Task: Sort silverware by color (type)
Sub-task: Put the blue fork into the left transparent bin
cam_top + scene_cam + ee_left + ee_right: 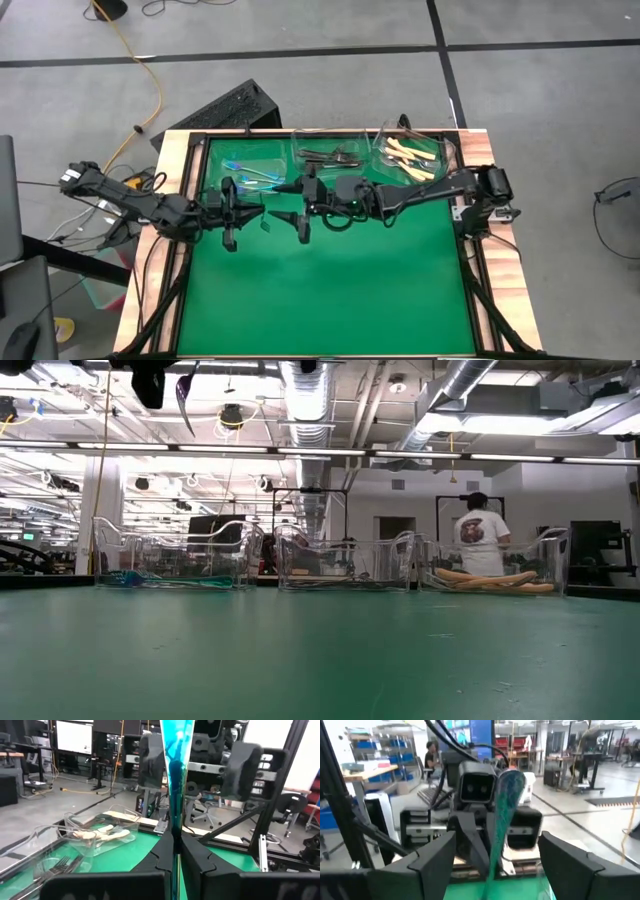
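My left gripper [255, 212] hangs above the green mat's far left part, shut on a shiny blue-teal piece of silverware [176, 780]. Its broad rounded end [512, 784] points up, and my right gripper [285, 201] faces the left one. The right gripper is open, with one finger [150, 755] on each side of that free end and apart from it. More blue-teal pieces [255, 172] lie in the far left clear tub. Dark pieces [328, 155] are in the middle tub and cream-handled ones [410, 158] in the right tub. My left gripper pinches the blue-teal piece between its two fingers at its narrow part [176, 842]. The fingers lie across the piece, level, coming from the table's left side. The piece sticks out above and below the fingertips, upright, and is lifted clear of the mat.
Three clear tubs [345, 565] stand in a row along the mat's far edge. The mat [330, 290] reaches bare toward the near edge. A black frame [470, 270] borders it. A person [482, 535] stands in the room far behind the table.
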You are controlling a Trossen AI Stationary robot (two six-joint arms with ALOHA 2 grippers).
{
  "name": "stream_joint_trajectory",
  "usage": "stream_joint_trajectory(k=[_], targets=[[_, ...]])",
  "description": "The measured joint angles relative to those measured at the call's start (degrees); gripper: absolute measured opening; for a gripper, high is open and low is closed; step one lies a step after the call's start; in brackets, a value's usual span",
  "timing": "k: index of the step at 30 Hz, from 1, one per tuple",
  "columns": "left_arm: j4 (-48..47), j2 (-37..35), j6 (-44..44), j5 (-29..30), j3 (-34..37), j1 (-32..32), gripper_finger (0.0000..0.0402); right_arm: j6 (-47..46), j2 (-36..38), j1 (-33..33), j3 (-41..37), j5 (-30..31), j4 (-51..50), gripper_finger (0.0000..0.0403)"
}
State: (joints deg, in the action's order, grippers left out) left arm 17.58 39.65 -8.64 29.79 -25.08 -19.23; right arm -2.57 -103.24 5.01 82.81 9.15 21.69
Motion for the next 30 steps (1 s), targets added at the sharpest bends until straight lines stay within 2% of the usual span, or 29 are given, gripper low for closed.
stream_joint_trajectory(k=[5, 13, 17, 20, 22, 28, 30], targets=[[0.39, 0.88, -0.56, -1.82, 0.00, 1.54, 0.0000, 0.23, -3.60, -0.35, 3.40, -2.39, 1.20, 0.0302], [1.39, 2.88, -0.87, -2.72, 0.00, 1.95, 0.0000, 3.01, -5.45, -0.58, 6.58, -2.01, -2.27, 0.0301], [2.00, 3.14, -0.62, -2.95, -0.07, 1.98, 0.0000, 3.04, -4.98, -0.95, 6.77, -1.92, -2.40, 0.0280], [2.87, 3.12, -0.06, -3.72, -0.07, 1.98, 0.0000, 3.04, -5.01, -1.11, 6.80, -1.95, -3.10, 0.0247], [2.83, 3.14, -0.04, -3.78, -0.07, 1.98, 0.0000, 3.05, -5.14, -1.11, 6.69, -1.95, -3.97, 0.0212], [2.61, 3.29, 0.24, -3.58, -0.04, 1.99, 0.0000, 2.67, -5.07, -1.46, 6.71, -4.05, -4.76, 0.0051], [2.74, 3.73, 0.05, -3.46, -0.04, 1.98, 0.0000, 2.60, -5.07, -1.61, 6.71, -4.47, -5.15, 0.0048]])
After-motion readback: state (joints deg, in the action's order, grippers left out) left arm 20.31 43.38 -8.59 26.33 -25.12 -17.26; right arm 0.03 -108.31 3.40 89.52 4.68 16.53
